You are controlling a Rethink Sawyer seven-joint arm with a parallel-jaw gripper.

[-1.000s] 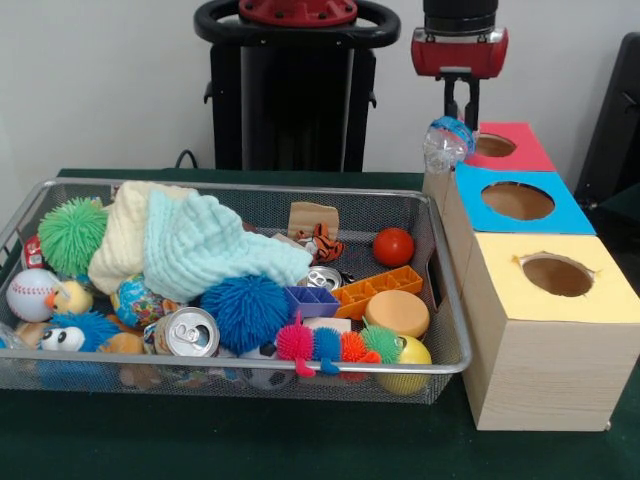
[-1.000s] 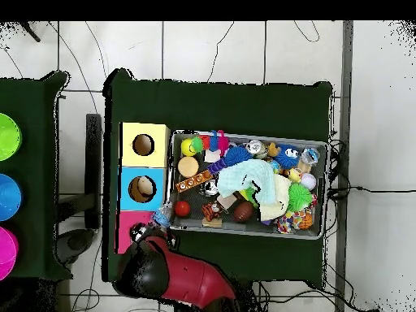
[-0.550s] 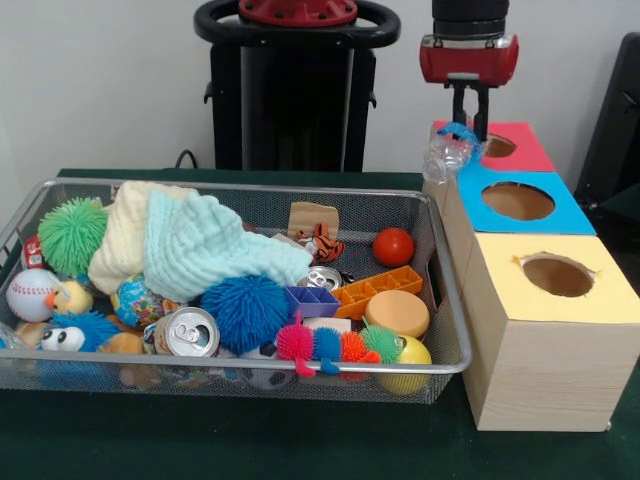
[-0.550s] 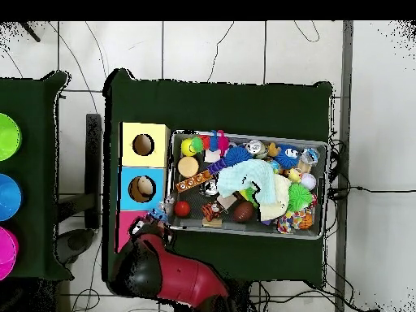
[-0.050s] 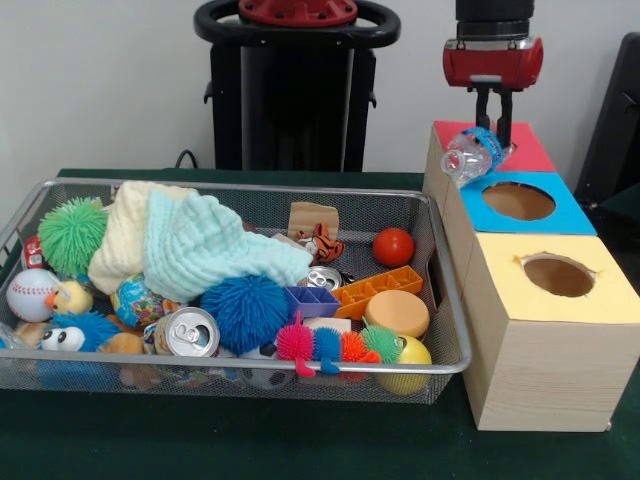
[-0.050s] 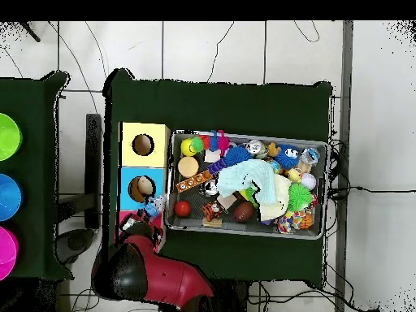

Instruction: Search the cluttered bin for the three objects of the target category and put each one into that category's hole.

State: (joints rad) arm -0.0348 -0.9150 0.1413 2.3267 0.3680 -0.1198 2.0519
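The red and black tool (image 5: 491, 112) pinches a crumpled clear plastic bottle with a blue label (image 5: 473, 153), which hangs tilted just below it, over the red-topped wooden box (image 5: 524, 148).

A clear crushed plastic bottle (image 5: 473, 155) with a blue label hangs tilted in the air, label end up, over the red-topped box (image 5: 524, 148), its body reaching past that box's left edge. The red-topped box is the far one of a row; next to it sits the blue-topped box (image 5: 556, 215), then the yellow-topped box (image 5: 600, 297), each with a round hole on top.
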